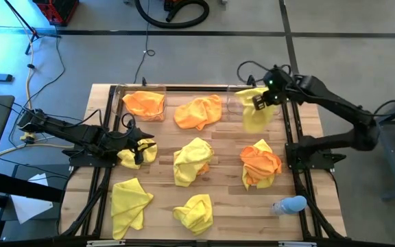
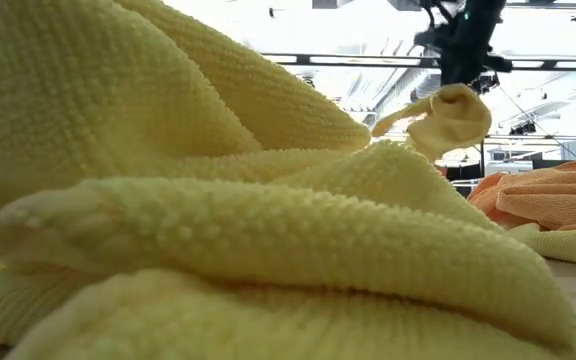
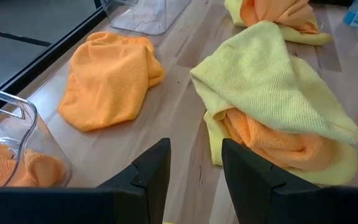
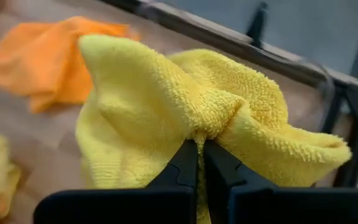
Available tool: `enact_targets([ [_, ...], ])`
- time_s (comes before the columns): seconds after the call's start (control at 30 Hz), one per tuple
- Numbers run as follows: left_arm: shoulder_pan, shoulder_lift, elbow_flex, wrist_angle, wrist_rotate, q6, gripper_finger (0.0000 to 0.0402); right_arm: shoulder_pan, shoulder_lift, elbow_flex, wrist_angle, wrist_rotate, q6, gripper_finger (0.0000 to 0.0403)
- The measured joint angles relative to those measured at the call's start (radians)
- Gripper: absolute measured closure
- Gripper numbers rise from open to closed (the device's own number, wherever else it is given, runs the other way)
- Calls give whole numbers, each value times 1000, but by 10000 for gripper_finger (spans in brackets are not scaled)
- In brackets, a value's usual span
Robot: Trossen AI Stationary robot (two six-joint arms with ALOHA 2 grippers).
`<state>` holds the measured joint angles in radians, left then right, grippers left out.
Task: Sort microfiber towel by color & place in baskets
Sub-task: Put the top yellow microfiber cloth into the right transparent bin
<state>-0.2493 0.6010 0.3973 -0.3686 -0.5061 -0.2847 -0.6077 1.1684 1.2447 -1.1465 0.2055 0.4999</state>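
Observation:
My right gripper (image 1: 258, 101) is shut on a bright yellow towel (image 1: 256, 115) and holds it in the air at the clear right basket (image 1: 236, 100) near the table's far edge. The low view shows this towel (image 2: 453, 118) hanging clear. The left basket (image 1: 123, 96) holds an orange towel (image 1: 145, 104). My left gripper (image 1: 140, 148) is open, over a crumpled yellow towel (image 1: 130, 159) at the table's left side; its fingers (image 3: 151, 174) frame bare wood in the left wrist view. My right gripper pinches a bunched fold (image 4: 199, 127) of the yellow towel between its two shut fingers. The cloth fans out to both sides of the fingertips. The towel is lifted clear and hangs slack below the gripper. My left gripper: I cannot tell whether it touches the yellow towel under it.
On the table lie an orange towel (image 1: 199, 111), a yellow towel (image 1: 193, 160) with orange under it (image 3: 272, 146), an orange towel on a yellow one (image 1: 260, 163), and two yellow towels (image 1: 130, 202) (image 1: 194, 211) near the front. A pale blue object (image 1: 290, 204) lies front right.

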Motion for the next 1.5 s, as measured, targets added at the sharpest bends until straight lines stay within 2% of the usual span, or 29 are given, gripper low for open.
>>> enact_targets([
  [0.13, 0, 0, 0, 8, -1, 25, 271, -109, 36, -5, 45, 8, -6, 403],
  [0.3, 0, 0, 0, -2, -1, 25, 271, -156, 97, -5, 212, 182, -118, 403],
  [0.43, 0, 0, 0, -1, -1, 26, 271, -134, 136, -5, 292, 248, -190, 403],
  [0.67, 0, 0, 0, -1, -1, 25, 271, -23, 211, -5, 168, 248, -155, 403],
  [0.83, 0, 0, 0, -3, -1, 14, 271, 57, 248, -5, 145, 308, -125, 402],
  [0.97, 0, 0, 0, -15, -1, -16, 271, 53, 284, -5, 132, 244, -35, 403],
  [1.07, 0, 0, 0, -18, -1, -18, 271, 3, 323, -5, 116, 202, 18, 403],
  [1.23, 0, 0, 0, -19, 3, -28, 271, -71, 391, -5, 150, 72, 46, 403],
  [1.5, 0, 0, 0, -25, 4, -28, 271, -80, 489, -5, 162, 71, 69, 402],
])
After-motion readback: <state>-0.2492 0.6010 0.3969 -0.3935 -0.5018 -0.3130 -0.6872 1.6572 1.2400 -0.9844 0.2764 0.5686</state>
